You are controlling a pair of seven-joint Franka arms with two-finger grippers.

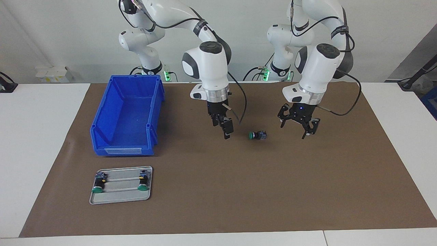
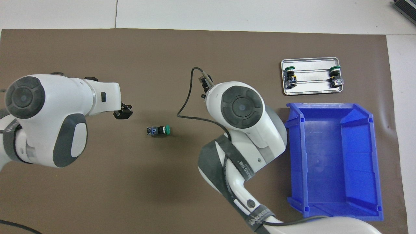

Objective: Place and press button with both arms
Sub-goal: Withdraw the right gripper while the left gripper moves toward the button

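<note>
The small green-capped, black-bodied push-button lies on its side on the brown-matted surface (untouched), between the two grippers. Left gripper hovers beside it, fingers spread open. Right gripper hangs alongside, fingers open.

Green-capped button on its side, alone on the brown mat

Button on mat between both arms; two buttons on tray.
</note>
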